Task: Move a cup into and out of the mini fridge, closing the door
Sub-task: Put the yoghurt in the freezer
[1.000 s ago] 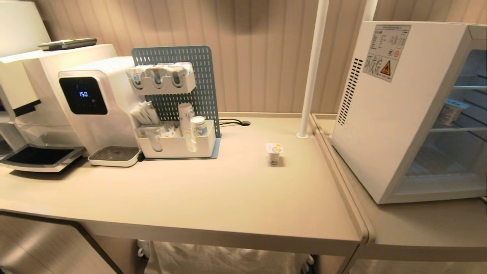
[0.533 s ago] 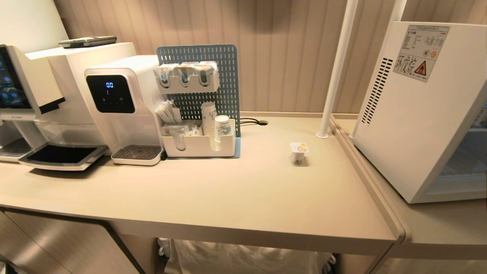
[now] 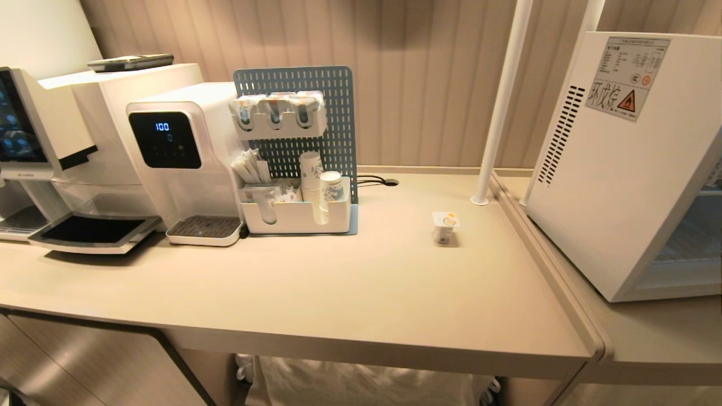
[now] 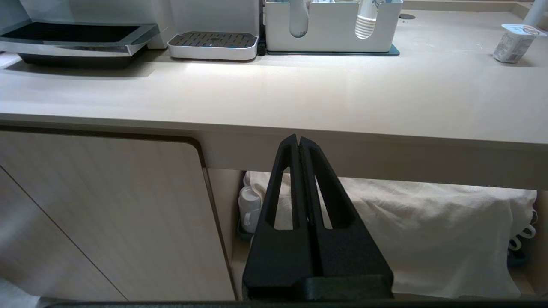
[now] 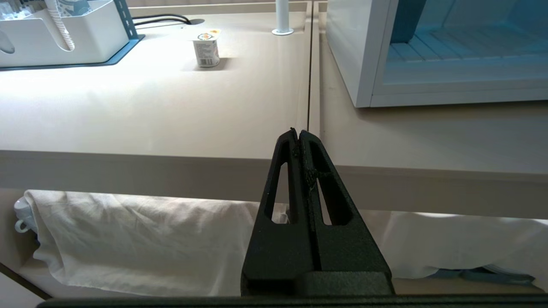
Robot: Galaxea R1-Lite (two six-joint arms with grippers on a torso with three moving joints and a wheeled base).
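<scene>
A small white cup (image 3: 445, 226) with a yellow-marked foil lid stands upright on the beige counter (image 3: 338, 293), right of centre. It also shows in the wrist views: cup (image 4: 516, 42), cup (image 5: 206, 49). The white mini fridge (image 3: 609, 169) with vent slots and a warning sticker sits on the adjoining counter at the right. Its front shows a pale frame and a lit ribbed inside (image 5: 462, 47); I cannot make out the door. My left gripper (image 4: 298, 139) and right gripper (image 5: 298, 132) hang shut and empty, low before the counter's front edge, outside the head view.
A white organiser (image 3: 296, 217) with paper cups and a blue pegboard stands left of the cup, beside a water machine (image 3: 180, 152) and a coffee machine (image 3: 56, 129). A white pole (image 3: 499, 101) rises by the seam (image 3: 541, 265) between the counters. White cloth (image 4: 428, 239) hangs underneath.
The whole head picture has shifted right since a second ago, so the camera moved, not the things. The cup and fridge stay put. The water machine's display digits changed.
</scene>
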